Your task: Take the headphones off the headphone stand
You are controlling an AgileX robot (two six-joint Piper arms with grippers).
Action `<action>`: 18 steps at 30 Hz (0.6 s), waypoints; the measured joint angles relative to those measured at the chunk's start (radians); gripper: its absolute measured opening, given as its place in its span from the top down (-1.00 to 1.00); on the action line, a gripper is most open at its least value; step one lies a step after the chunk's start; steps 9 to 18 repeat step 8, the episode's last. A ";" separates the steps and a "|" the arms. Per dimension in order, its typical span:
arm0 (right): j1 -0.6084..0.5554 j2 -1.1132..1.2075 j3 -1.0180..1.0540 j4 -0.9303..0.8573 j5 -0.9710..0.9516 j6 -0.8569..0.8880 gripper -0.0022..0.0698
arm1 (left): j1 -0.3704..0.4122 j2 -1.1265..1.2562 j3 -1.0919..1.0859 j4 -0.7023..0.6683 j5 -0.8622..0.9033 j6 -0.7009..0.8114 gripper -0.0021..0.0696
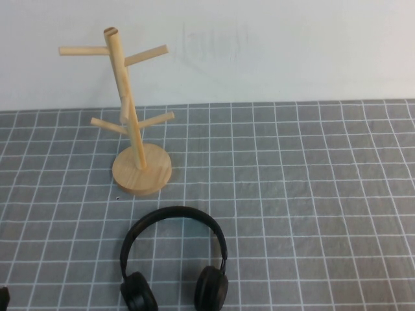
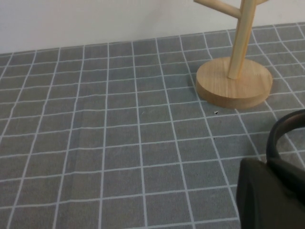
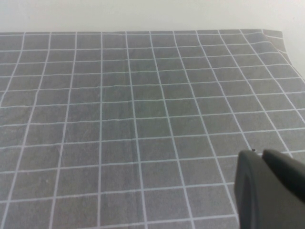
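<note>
The black headphones point(image 1: 174, 259) lie flat on the grey checked cloth in front of the stand, off its pegs, ear cups towards the near edge. The light wooden headphone stand point(image 1: 133, 116) stands upright at the back left with bare pegs. In the left wrist view the stand's round base point(image 2: 233, 83) and part of the headband point(image 2: 279, 129) show. My left gripper point(image 2: 271, 191) is shut and empty, low at the near left corner point(image 1: 2, 297), left of the headphones. My right gripper point(image 3: 267, 186) is shut and empty over bare cloth, out of the high view.
The grey cloth with white grid lines point(image 1: 311, 194) covers the table up to a white wall point(image 1: 272, 45) at the back. The cloth's far right corner point(image 3: 271, 34) shows in the right wrist view.
</note>
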 joint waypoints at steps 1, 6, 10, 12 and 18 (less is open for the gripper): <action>0.000 0.000 0.000 0.000 0.000 0.000 0.96 | 0.000 0.000 0.000 0.000 0.000 -0.002 0.95; 0.000 0.000 0.000 0.000 0.000 0.000 0.96 | 0.000 0.000 0.000 0.000 0.000 -0.004 0.95; 0.000 0.000 0.000 0.000 0.000 0.000 0.96 | 0.000 0.000 0.000 0.000 0.000 -0.004 0.95; 0.000 0.000 0.000 0.000 0.000 0.000 0.96 | 0.000 0.000 0.000 0.000 0.000 -0.004 0.95; 0.000 0.000 0.000 0.000 0.000 0.000 0.96 | 0.000 0.000 0.000 0.000 0.000 -0.004 0.95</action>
